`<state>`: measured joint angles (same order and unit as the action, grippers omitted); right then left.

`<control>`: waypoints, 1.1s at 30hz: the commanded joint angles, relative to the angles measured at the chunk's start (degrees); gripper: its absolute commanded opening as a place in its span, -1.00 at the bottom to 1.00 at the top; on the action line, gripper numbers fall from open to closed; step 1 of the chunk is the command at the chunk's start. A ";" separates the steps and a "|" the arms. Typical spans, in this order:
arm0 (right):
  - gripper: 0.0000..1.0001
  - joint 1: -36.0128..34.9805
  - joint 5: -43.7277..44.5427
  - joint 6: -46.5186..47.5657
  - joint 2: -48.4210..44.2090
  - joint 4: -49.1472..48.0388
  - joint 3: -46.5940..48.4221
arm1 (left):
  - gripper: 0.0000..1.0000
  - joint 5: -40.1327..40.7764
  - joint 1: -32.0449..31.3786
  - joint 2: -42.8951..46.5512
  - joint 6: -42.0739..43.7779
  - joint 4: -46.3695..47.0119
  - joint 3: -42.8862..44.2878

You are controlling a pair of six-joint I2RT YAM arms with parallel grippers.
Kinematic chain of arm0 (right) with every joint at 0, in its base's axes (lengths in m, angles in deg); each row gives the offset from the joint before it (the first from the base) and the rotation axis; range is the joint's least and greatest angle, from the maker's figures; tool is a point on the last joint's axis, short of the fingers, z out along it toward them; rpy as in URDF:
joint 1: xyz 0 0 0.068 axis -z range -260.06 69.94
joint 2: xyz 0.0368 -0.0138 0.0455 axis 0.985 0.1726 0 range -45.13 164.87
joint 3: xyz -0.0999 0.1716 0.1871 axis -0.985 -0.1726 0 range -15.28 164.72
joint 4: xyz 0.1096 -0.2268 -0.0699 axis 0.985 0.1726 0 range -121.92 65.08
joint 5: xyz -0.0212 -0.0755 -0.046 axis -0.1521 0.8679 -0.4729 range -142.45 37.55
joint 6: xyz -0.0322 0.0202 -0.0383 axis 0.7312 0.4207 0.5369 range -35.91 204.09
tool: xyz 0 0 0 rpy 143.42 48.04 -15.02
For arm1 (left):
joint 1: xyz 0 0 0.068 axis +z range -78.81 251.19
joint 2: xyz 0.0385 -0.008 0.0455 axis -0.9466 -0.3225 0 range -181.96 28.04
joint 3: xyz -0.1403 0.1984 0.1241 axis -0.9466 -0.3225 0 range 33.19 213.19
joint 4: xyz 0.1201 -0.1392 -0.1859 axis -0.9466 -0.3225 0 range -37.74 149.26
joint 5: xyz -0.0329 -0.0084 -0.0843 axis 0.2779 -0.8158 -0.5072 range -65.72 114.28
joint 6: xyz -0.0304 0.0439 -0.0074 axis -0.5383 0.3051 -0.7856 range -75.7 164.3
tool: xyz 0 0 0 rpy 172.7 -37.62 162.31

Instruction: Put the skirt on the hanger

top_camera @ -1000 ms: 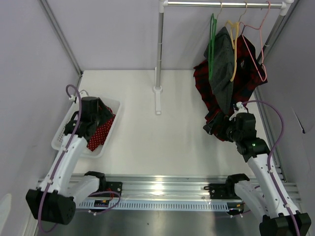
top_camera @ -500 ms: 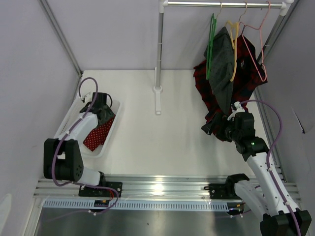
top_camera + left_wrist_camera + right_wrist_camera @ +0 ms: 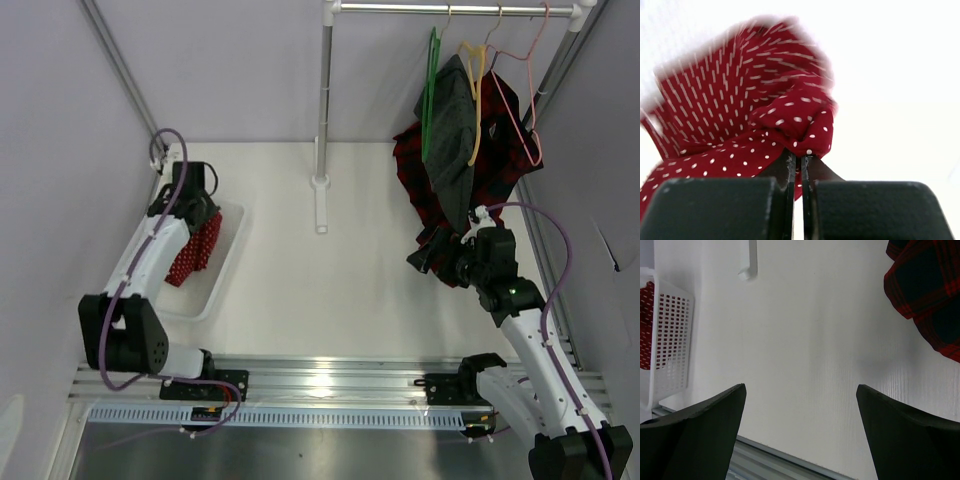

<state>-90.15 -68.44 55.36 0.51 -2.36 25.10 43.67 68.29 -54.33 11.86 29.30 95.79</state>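
- Grip is the first worry: the left gripper (image 3: 799, 156) is pinched shut on a small bunched fold of the skirt (image 3: 740, 115), over the far end of the basket (image 3: 228, 255). So thin a bite could slip once the cloth's weight comes on.
- The rest of the skirt trails into the basket, so a hem may catch the mesh wall and drag it.
- The green hanger (image 3: 431, 90) hangs far across from the basket among other clothes, which could snag.
- The right gripper (image 3: 800, 390) stands wide open and empty, well apart from the basket.
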 commanded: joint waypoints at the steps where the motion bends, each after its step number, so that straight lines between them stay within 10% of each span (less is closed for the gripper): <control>1: 0.99 -0.46 -1.06 -0.54 0.14 -2.40 1.46 | -1.00 0.47 0.35 8.26 5.98 0.16 8.75; 16: 0.99 -5.12 2.45 -1.24 2.69 -3.54 4.44 | -1.00 17.24 -29.87 11.53 17.95 -11.62 44.18; 25: 0.99 -11.00 7.28 -1.94 2.78 -3.37 5.50 | -1.00 16.23 -49.57 12.75 4.51 -11.97 29.45; 33: 0.99 -16.01 8.95 -2.47 4.80 -3.98 4.88 | -0.64 -10.23 -38.16 9.42 -3.24 1.71 7.45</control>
<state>-103.72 -61.19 53.41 4.47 -4.21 28.14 45.03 24.95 -45.02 12.90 21.69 107.03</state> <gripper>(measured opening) 0.993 0.155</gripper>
